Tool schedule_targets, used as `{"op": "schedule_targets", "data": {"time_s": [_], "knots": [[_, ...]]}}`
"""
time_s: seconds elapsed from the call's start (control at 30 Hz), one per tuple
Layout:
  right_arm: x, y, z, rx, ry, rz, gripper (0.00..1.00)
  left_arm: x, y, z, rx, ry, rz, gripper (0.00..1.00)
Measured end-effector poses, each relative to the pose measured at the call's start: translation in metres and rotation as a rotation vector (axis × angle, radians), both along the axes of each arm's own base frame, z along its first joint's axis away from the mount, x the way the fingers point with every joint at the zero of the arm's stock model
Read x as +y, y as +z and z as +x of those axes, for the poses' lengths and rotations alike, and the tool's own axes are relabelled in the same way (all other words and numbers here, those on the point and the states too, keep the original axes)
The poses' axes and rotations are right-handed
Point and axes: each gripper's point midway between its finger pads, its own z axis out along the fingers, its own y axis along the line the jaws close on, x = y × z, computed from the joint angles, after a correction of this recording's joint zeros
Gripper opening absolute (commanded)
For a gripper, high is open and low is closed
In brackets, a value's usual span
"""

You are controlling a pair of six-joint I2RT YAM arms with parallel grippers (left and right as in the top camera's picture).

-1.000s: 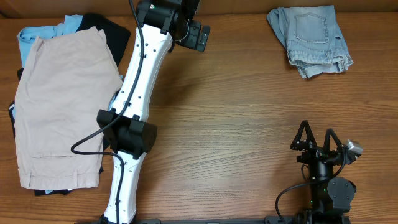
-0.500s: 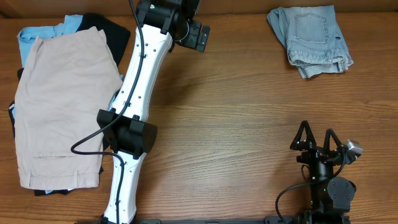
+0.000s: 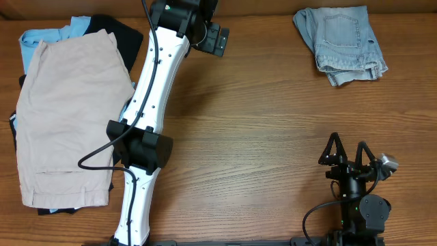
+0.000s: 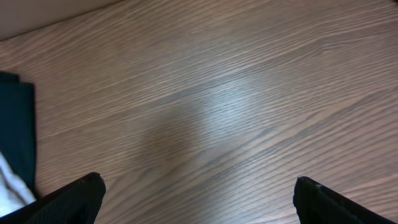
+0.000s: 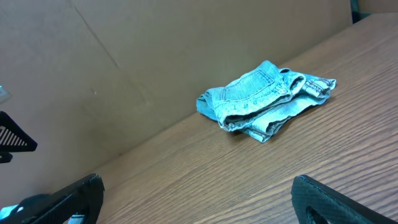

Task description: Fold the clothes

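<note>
The light-blue denim shorts (image 3: 343,44) lie folded at the table's far right; the right wrist view shows them (image 5: 264,99) well ahead of my fingers. Beige shorts (image 3: 68,113) lie spread at the left on a sky-blue garment (image 3: 48,35) and a black garment (image 3: 124,35). My left gripper (image 3: 216,39) is open and empty over bare wood at the far middle, right of the pile; its view (image 4: 199,199) shows the black garment's edge (image 4: 15,134) at left. My right gripper (image 3: 348,152) is open and empty near the front right (image 5: 199,199).
The left arm (image 3: 147,123) stretches from the front edge to the far edge, beside the pile. A brown cardboard wall (image 5: 155,56) stands behind the table's far edge. Bare wood (image 3: 273,123) lies between the arms.
</note>
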Motion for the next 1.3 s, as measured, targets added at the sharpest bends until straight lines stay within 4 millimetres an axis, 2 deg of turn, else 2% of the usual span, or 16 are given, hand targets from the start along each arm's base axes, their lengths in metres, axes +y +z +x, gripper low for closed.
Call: {"op": "schedule_targets", "data": {"time_s": [0.13,0.23,0.33,0.4,0.47,0.53,0.6,0.63,0.67,0.7,0.77,0.9,0.97,1.03,1.13,1.3], "knots": [[0.000,0.000,0.000,0.000,0.000,0.000,1.00,0.005,0.000,-0.004,-0.010,0.003,0.087,1.00],[0.000,0.000,0.000,0.000,0.000,0.000,1.00,-0.001,0.020,-0.009,-0.077,-0.012,0.151,1.00],[0.000,0.000,0.000,-0.001,0.000,0.000,1.00,-0.011,0.075,-0.012,-0.252,-0.022,0.134,1.00],[0.000,0.000,0.000,0.000,0.000,0.000,1.00,-0.007,0.125,-0.025,-0.382,-0.013,0.093,1.00],[0.000,0.000,0.000,0.000,0.001,0.000,1.00,0.012,0.175,-0.047,-0.501,0.017,0.048,1.00],[0.000,0.000,0.000,0.000,0.000,0.000,1.00,0.044,0.215,-0.077,-0.599,0.061,0.017,1.00],[0.000,0.000,0.000,0.000,0.000,0.000,1.00,0.085,0.240,-0.113,-0.675,0.120,-0.001,1.00],[0.000,0.000,0.000,-0.001,0.000,0.000,1.00,0.104,0.246,-0.128,-0.703,0.149,-0.009,1.00],[0.000,0.000,0.000,0.000,0.000,0.000,1.00,0.123,0.245,-0.144,-0.722,0.178,-0.013,1.00],[0.000,0.000,0.000,-0.001,0.000,0.000,1.00,0.143,0.237,-0.160,-0.721,0.212,-0.006,1.00],[0.000,0.000,0.000,-0.002,0.000,0.000,1.00,0.168,0.214,-0.184,-0.713,0.254,0.000,1.00],[0.000,0.000,0.000,0.000,0.000,0.001,1.00,0.196,0.132,-0.222,-0.629,0.311,0.024,1.00],[0.000,0.000,0.000,-0.001,0.000,0.000,1.00,0.202,0.099,-0.238,-0.637,0.330,0.023,1.00],[0.000,0.000,0.000,0.000,0.000,0.000,1.00,0.209,0.075,-0.256,-0.681,0.353,0.022,1.00],[0.000,0.000,0.000,-0.001,0.000,0.000,1.00,0.214,0.052,-0.277,-0.786,0.375,0.009,1.00],[0.000,0.000,0.000,-0.002,0.000,0.000,1.00,0.214,-0.002,-0.283,-0.827,0.374,-0.001,1.00]]}}
